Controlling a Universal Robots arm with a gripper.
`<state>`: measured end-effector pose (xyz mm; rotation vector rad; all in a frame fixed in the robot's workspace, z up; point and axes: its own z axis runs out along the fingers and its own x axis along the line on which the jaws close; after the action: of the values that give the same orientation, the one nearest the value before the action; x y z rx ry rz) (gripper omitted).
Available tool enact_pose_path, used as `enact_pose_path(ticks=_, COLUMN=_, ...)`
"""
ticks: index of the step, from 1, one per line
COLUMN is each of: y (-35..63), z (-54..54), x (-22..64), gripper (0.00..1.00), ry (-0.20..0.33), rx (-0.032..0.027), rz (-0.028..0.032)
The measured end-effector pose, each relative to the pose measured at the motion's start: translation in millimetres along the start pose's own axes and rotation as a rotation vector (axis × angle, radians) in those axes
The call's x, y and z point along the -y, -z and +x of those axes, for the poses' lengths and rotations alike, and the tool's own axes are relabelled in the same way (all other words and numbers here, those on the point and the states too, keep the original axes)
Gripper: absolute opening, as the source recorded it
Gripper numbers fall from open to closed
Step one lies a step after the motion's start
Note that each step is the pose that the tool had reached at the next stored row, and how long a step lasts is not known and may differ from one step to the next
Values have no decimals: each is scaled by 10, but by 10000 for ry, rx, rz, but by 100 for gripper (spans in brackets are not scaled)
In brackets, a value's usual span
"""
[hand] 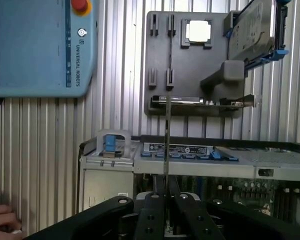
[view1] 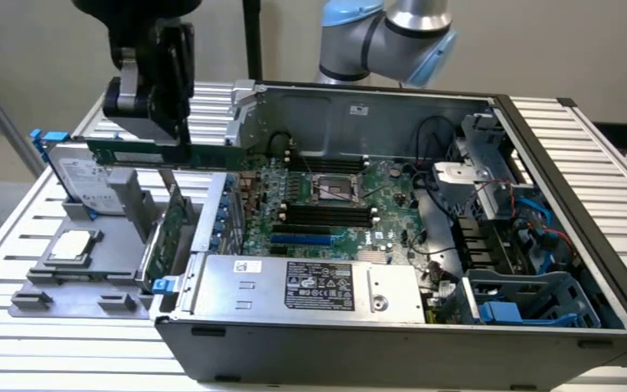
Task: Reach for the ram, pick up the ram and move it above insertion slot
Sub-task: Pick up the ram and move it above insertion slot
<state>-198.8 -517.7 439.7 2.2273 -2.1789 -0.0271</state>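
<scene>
Slatted metal table [view1: 597, 155] with an open grey computer case [view1: 401, 359].
Black gripper [view1: 172, 140], jaws nearly closed, holds the long thin green ram [view1: 156, 153] level above the case's left edge; its upper body is cut off, ram edge-on in wrist view.

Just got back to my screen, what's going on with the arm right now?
The end effector is shut on the ram and holds it in the air, level, over the edge of the open PC case on the exterior view's left. Below it is the grey holder tray with a hard drive and a card standing in it. The ram is not in a motherboard slot.
</scene>
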Motion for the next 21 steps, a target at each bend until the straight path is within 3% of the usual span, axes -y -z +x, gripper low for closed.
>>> enact_pose_path(ticks=9, y=0, z=-128, x=289, gripper=14, ry=1, rx=0, rz=-1)
enact_pose_path(ticks=17, y=-79, z=-405, x=469, gripper=14, ry=1, rx=0, rz=0)
enact_pose_path(ticks=21, y=-118, z=-519, x=600, gripper=14, ry=0, rx=1, rz=0)
